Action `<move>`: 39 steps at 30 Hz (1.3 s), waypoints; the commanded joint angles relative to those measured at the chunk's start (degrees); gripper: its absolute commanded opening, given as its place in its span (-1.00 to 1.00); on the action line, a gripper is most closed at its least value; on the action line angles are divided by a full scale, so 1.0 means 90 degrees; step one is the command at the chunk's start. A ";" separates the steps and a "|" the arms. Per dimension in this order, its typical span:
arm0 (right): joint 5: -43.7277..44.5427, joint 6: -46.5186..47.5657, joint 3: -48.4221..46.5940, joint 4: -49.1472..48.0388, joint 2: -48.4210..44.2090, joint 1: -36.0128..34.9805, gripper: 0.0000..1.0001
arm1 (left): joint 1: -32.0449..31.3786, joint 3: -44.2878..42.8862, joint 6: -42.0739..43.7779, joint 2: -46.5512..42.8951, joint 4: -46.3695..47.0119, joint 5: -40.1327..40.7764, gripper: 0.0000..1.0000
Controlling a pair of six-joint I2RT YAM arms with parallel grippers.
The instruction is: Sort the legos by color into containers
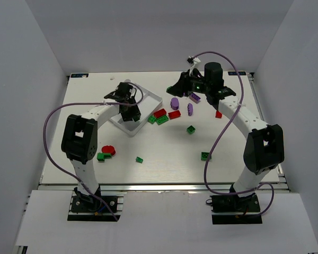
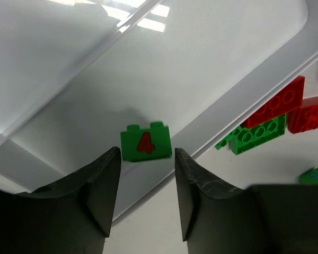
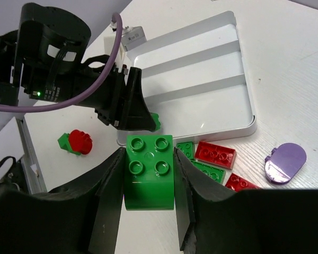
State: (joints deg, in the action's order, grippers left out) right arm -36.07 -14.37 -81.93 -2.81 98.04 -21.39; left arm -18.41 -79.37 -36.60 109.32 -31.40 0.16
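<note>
Legos (image 1: pixel 205 155) lie scattered on the desk (image 1: pixel 164 172), green and red nearest the arm bases. Farther back, the left claw (image 2: pixel 147 159) stands apart, empty, over a green "4" brick (image 2: pixel 146 144) in the tray (image 1: pixel 152 97); the right claw (image 3: pixel 148 156) pinches a green four-stud brick (image 3: pixel 149 180).

A red 4 stands on the side of a green brick (image 2: pixel 146 144), just ahead of the left end effector (image 2: pixel 147 159).

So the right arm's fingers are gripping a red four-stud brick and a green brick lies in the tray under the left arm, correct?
No, the four-stud brick in the right arm's fingers is green, not red, as the right wrist view shows. The rest stands.
</note>
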 commanded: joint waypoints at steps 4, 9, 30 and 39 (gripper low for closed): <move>0.0005 0.0707 -0.0300 0.0146 0.0288 -0.0162 -1.00 | -0.0014 -0.0302 0.0102 -0.0486 -0.0066 0.0509 0.26; 0.0112 0.1283 -0.0808 0.0583 0.0873 -0.0523 -1.00 | -0.0014 -0.0107 0.0160 -0.1276 -0.0008 0.0636 0.53; 0.1772 0.2856 -0.2664 0.0557 0.3315 -0.1813 -0.87 | 0.0493 0.2901 -0.0113 -0.5984 -0.1432 0.1260 0.96; 0.1918 0.3140 -0.3074 0.0380 0.3882 -0.1930 -0.54 | 0.0484 0.2989 0.0092 -0.6141 -0.2029 0.1564 0.96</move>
State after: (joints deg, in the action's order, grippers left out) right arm -19.66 11.84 -106.26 4.21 132.75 -38.02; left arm -14.00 -52.84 -36.86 54.89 -47.13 12.23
